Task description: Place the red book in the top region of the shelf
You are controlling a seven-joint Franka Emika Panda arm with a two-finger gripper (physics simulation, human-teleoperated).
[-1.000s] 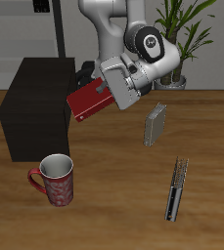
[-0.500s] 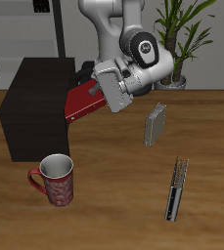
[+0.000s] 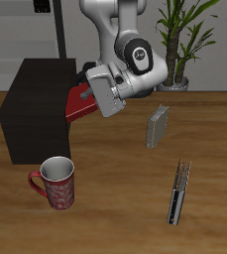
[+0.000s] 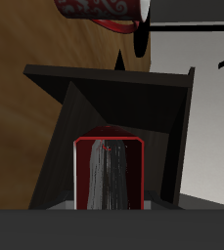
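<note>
In the exterior view the fingers (image 3: 89, 92) pinch the red book (image 3: 77, 103), which hangs tilted in the air, one end in the grip and the other reaching toward the right side of the shelf (image 3: 31, 109), below its top edge. Below the fingers, on the tabletop (image 3: 115, 213), stand a mug (image 3: 56, 183), a grey book (image 3: 159, 126) and a thin black book (image 3: 177, 191)

In the wrist view the red book (image 4: 110, 174) sits straight ahead between the fingers, its pale page edge facing the camera. Beyond it lies the dark shelf (image 4: 113, 98), with the mug (image 4: 102, 9) past that
</note>
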